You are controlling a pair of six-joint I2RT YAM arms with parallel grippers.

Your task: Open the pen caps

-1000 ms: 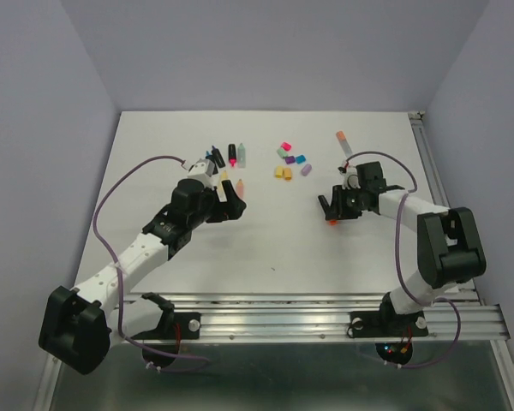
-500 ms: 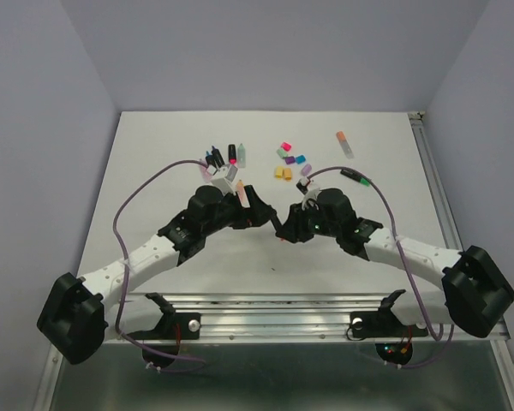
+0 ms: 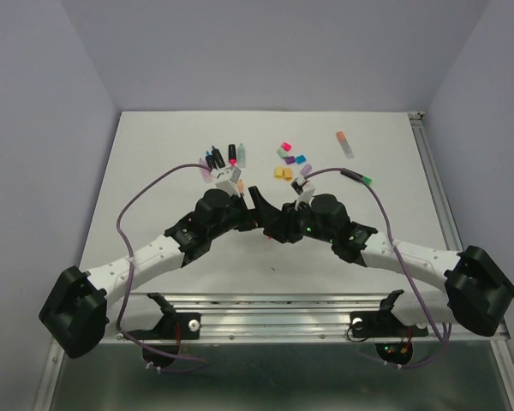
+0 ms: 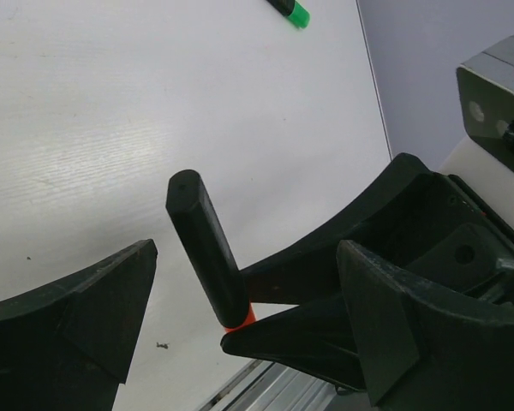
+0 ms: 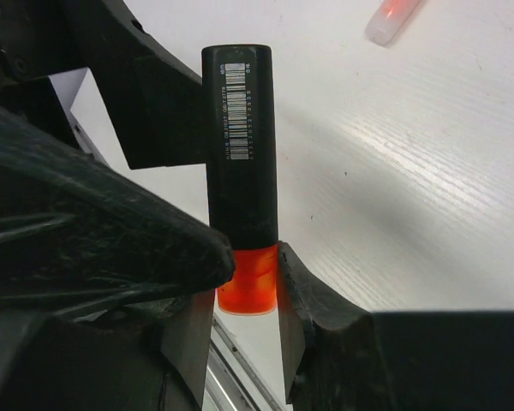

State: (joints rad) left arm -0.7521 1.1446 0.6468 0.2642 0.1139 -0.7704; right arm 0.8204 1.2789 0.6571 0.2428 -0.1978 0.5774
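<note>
A white barcode sticker [image 5: 237, 111] runs along the black pen [image 5: 238, 171]; its digits are too small to read, and no brand name shows. The right end effector [image 5: 247, 265] is clenched on the pen's orange cap [image 5: 247, 289], a finger pressed to each side, and the barrel sticks out beyond the fingertips above the surface [image 3: 154, 171]. The left end effector [image 4: 244, 253] is released: its two fingers [image 4: 86, 325] stand wide on either side of the barrel without touching it. In the top view the two end effectors sit nose to nose mid-surface, and their bodies hide the pen almost wholly. Behind them lies a cluster of loose caps [image 3: 289, 158], pink, green, purple, blue and yellow. To its left is a group of pens [image 3: 227, 158], partly crossed by the left arm's cable [image 3: 167, 175]. A pale pen with an orange end [image 3: 345, 144] lies apart at the far right, and a black pen with a green end [image 3: 362, 179] lies nearer the right arm. In the left wrist view only a sliver of the orange cap shows
</note>
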